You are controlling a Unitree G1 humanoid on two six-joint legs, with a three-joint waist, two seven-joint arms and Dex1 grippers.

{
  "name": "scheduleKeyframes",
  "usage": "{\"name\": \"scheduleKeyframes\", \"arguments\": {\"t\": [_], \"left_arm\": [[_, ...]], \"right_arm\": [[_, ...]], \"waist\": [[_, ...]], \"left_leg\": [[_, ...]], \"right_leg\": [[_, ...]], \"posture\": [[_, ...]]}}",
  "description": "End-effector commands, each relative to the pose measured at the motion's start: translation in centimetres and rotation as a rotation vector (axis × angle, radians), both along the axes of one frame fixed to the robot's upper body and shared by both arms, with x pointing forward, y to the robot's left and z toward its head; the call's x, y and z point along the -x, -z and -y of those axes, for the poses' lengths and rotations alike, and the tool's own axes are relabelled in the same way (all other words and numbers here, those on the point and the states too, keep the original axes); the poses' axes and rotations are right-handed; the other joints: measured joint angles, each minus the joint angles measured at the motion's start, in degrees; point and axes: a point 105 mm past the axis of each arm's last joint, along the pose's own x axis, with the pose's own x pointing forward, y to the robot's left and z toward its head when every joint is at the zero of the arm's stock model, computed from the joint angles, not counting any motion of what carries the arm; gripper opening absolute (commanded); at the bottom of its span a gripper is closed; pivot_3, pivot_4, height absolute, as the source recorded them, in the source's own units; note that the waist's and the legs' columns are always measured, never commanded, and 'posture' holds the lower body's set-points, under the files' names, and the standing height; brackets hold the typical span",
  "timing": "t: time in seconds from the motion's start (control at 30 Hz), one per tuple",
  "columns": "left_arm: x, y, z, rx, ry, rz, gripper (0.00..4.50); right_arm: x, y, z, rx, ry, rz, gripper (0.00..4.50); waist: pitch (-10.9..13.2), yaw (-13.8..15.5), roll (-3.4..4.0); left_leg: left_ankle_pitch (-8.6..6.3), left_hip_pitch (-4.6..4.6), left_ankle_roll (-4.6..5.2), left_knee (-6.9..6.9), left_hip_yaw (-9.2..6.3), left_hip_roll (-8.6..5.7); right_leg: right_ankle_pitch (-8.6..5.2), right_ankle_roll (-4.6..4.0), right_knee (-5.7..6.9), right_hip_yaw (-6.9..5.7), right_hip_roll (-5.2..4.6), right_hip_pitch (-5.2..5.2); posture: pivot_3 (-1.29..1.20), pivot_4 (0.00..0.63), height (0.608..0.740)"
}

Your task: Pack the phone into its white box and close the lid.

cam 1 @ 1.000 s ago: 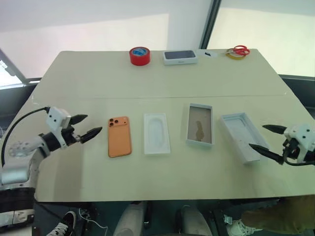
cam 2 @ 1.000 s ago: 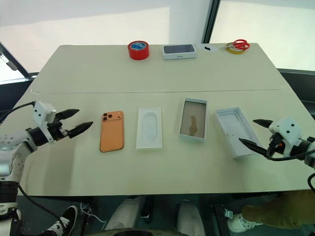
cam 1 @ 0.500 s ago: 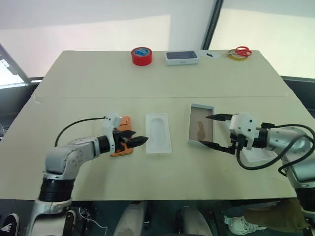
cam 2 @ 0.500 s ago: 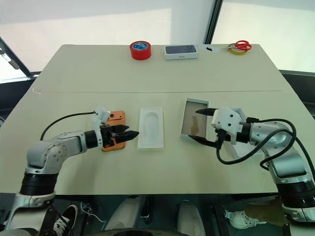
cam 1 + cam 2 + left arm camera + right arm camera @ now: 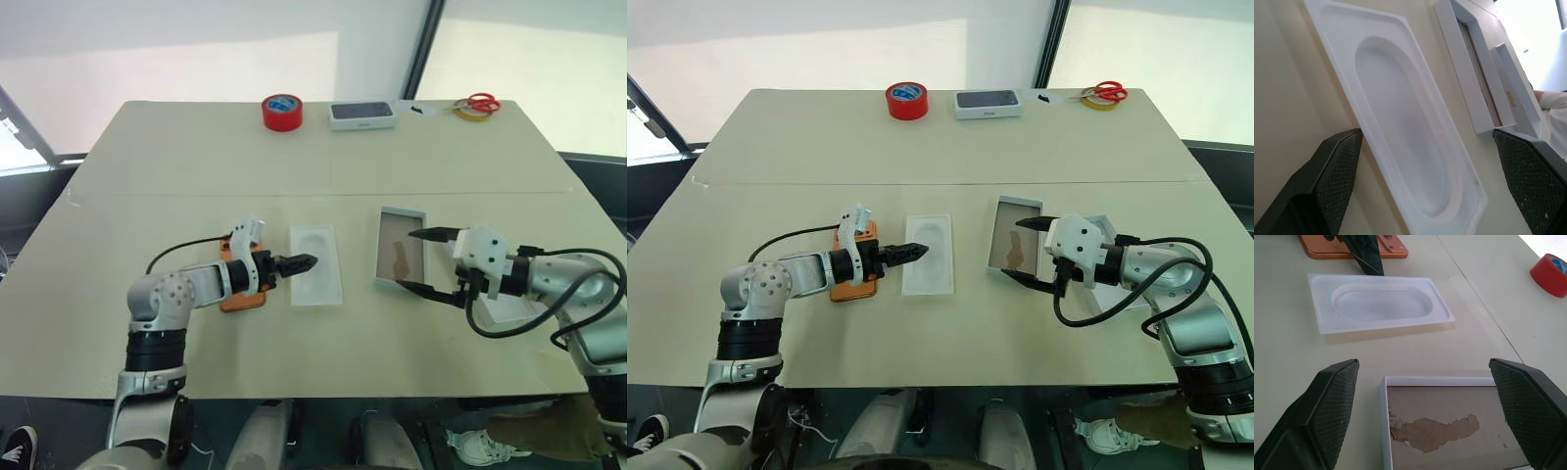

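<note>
Phone (image 5: pixel 239 294), flat and orange, lies partly hidden under left gripper (image 5: pixel 306 262), jaws apparently released.

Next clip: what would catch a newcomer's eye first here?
The orange phone lies at the table's near left, half covered by the left tool, which stands open at the moulded insert. The right tool, open too, brackets the near end of the white box; a red tape roll marks the far edge.

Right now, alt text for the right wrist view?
The right gripper is open above the near end of the white box, whose tan floor is bare. Beyond lie the white moulded insert and the orange phone.
</note>
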Motion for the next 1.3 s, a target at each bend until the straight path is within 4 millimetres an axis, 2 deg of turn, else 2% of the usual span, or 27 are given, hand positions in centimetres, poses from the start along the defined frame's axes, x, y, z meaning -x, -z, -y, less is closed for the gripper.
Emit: {"name": "scheduleKeyframes", "arguments": {"t": [0.03, 0.1, 0.33, 0.4, 0.57, 0.67, 0.83, 0.93, 1.03, 1.13, 1.17, 1.3], "left_arm": [[0.1, 0.4, 0.5, -0.007, 0.020, -0.047, 4.24], [0.3, 0.8, 0.5, -0.035, 0.031, -0.053, 3.69], [0.6, 1.5, -0.1, -0.039, -0.001, -0.110, 0.09], [0.6, 1.4, -0.2, -0.034, -0.007, -0.116, 0.03], [0.2, 0.7, -0.7, 0.007, -0.034, -0.124, 0.03], [-0.2, -0.2, -0.7, 0.049, -0.047, -0.114, 0.03], [-1.2, -2.7, -1.3, 0.078, -0.084, -0.003, 0.03], [-1.2, -2.9, -1.5, 0.055, -0.095, 0.003, 0.00], [-1.1, -2.9, -1.6, 0.045, -0.101, -0.005, 0.00], [-1.0, -2.8, -1.5, 0.041, -0.106, -0.011, 0.00], [-1.1, -2.8, -1.5, 0.038, -0.113, -0.005, 0.00], [-1.3, -3.8, -1.3, 0.105, -0.118, -0.007, 0.00]], "right_arm": [[0.0, -1.1, -0.3, -0.004, -0.008, 0.056, 4.49], [0.0, -1.1, -0.4, -0.004, -0.008, 0.057, 4.50], [-0.1, -0.8, -0.1, 0.017, -0.005, 0.057, 4.50], [-0.1, -0.6, -0.2, 0.027, -0.011, 0.054, 4.50], [-0.1, 1.4, -1.0, 0.093, -0.100, 0.002, 4.50], [-0.3, 2.5, -1.6, 0.115, -0.141, -0.018, 4.50], [-1.8, 4.1, -1.6, 0.081, -0.109, -0.158, 4.50], [-1.9, 4.9, -0.9, 0.102, -0.110, -0.240, 3.58], [-1.9, 6.0, -0.1, 0.168, -0.113, -0.281, 2.02], [-1.9, 6.1, -0.5, 0.146, -0.127, -0.305, 0.38], [-2.0, 6.0, -0.8, 0.136, -0.131, -0.305, 0.05], [-1.8, 5.6, -2.2, 0.105, -0.168, -0.292, 0.05]], "waist": [[0.00, 0.01, 0.00], [0.00, -0.03, 0.00], [-0.01, -0.10, 0.01], [0.00, -0.17, 0.00], [-0.01, -0.28, 0.00], [0.00, -0.28, -0.01], [0.02, -0.17, -0.04], [0.03, -0.11, -0.06], [0.03, -0.20, -0.06], [0.03, -0.30, -0.06], [0.04, -0.30, -0.07], [0.04, -0.28, -0.08]], "left_leg": [[0.00, 0.00, 0.00, 0.00, -0.01, 0.00], [0.00, 0.00, 0.00, 0.00, 0.00, 0.00], [0.00, 0.00, -0.01, -0.02, 0.00, 0.00], [-0.01, 0.02, -0.01, -0.01, 0.00, 0.00], [-0.01, 0.03, -0.02, -0.03, 0.00, 0.00], [0.00, 0.03, -0.02, -0.02, 0.00, 0.00], [0.15, 0.02, -0.27, -0.02, 0.00, 0.00], [0.16, 0.00, -0.29, 0.00, 0.00, -0.02], [0.16, 0.00, -0.29, -0.01, 0.00, -0.05], [0.16, 0.00, -0.29, -0.02, 0.00, -0.05], [0.16, 0.00, -0.29, -0.03, 0.00, -0.05], [0.16, 0.00, -0.30, -0.02, 0.00, -0.04]], "right_leg": [[0.00, 0.00, 0.00, 0.00, 0.00, 0.00], [0.00, 0.00, 0.00, 0.00, 0.00, 0.01], [0.00, 0.00, 0.00, 0.00, 0.00, -0.01], [0.00, 0.00, 0.00, 0.00, -0.01, 0.02], [0.00, 0.00, 0.00, 0.00, 0.01, 0.01], [0.00, 0.00, 0.00, 0.00, 0.01, 0.00], [0.00, 0.01, 0.00, -0.01, 0.02, 0.00], [0.00, 0.00, -0.01, -0.01, 0.00, 0.01], [0.00, 0.01, -0.02, -0.01, -0.01, 0.01], [0.01, 0.01, -0.01, -0.01, -0.01, -0.01], [0.01, 0.01, -0.01, -0.01, 0.00, -0.01], [0.01, 0.02, -0.01, -0.01, 0.00, -0.01]], "posture": [[0.00, 0.150, 0.738], [0.00, 0.150, 0.738], [0.00, 0.150, 0.738], [0.00, 0.150, 0.738], [0.00, 0.150, 0.738], [0.00, 0.150, 0.738], [0.00, 0.150, 0.738], [0.00, 0.150, 0.738], [0.00, 0.150, 0.738], [0.00, 0.150, 0.738], [0.00, 0.150, 0.738], [0.00, 0.150, 0.738]]}}
